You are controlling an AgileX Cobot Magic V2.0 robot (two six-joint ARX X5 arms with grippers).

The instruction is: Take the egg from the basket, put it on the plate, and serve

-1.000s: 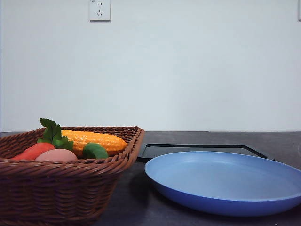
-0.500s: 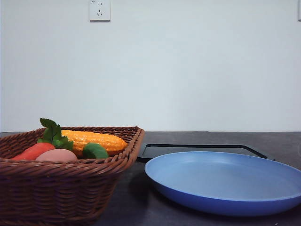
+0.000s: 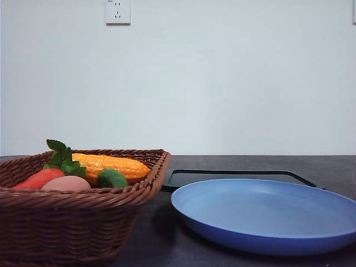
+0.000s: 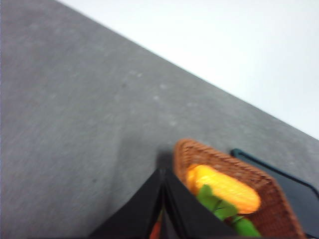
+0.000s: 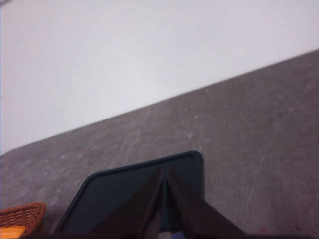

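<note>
A pinkish-brown egg [image 3: 67, 183] lies near the front of the brown wicker basket [image 3: 72, 222] at the left, beside a red-orange carrot [image 3: 40, 178]. To its right the wide light blue plate [image 3: 267, 214] rests on the dark table with nothing on it. In the left wrist view my left gripper [image 4: 163, 175] is shut, its black fingers meeting above the basket [image 4: 279, 219] corner. In the right wrist view my right gripper [image 5: 163, 172] is shut over the black tray [image 5: 114, 194].
The basket also holds a yellow corn cob [image 3: 111, 165], a green vegetable [image 3: 113, 178] and carrot leaves [image 3: 62, 157]. A flat black tray [image 3: 239, 176] lies behind the plate. A white wall with a socket [image 3: 118, 11] stands behind the table.
</note>
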